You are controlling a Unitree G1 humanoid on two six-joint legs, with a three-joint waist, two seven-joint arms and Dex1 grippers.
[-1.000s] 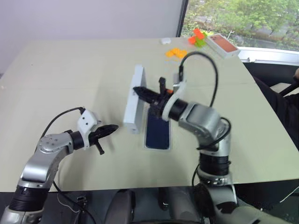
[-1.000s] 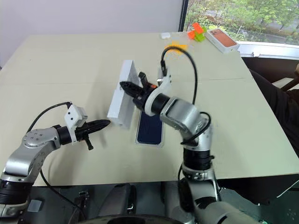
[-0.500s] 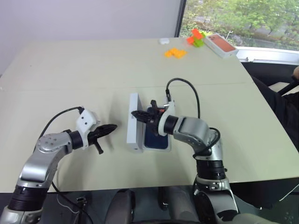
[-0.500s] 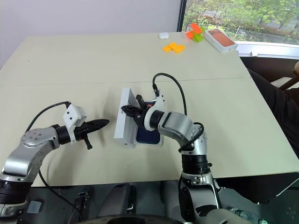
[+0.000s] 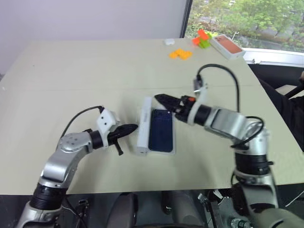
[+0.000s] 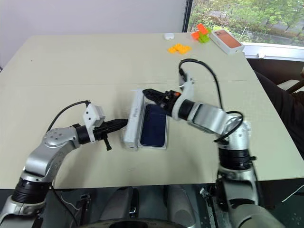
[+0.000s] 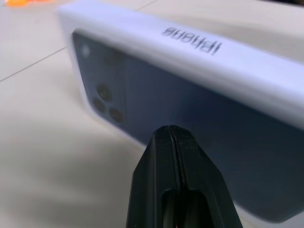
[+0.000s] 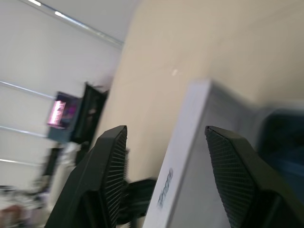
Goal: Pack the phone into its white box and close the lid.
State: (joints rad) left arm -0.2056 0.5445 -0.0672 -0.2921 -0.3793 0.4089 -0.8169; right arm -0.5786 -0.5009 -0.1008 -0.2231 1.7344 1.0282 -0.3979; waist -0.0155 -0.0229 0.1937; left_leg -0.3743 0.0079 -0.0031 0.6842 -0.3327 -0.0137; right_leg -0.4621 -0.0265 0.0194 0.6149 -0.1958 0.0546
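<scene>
A second ago the right gripper [image 5: 164, 98] was pinched on the shallow white cardboard lid [image 5: 143, 126], holding it steeply upright above the pale beige worktop [image 5: 71, 71]. Now the lid has come down and stands steeply on one long side wall along the left edge of the shallow white cardboard box [image 5: 172, 151]. The right gripper has let go, drawn back to the right and stands with its fingers apart just above the far end of the lid. The left gripper [image 5: 134, 127] has moved right, its fingers pressed together, its tip at the lid's outer side; whether it touches cannot be told.

The dark navy-blue glossy smartphone [image 5: 161, 130] lies flat in the white box near the worktop's middle, between the two grippers, its three small camera lenses [image 7: 104, 102] at one corner. The lid's narrow side wall carries grey lettering [image 7: 192, 43].
</scene>
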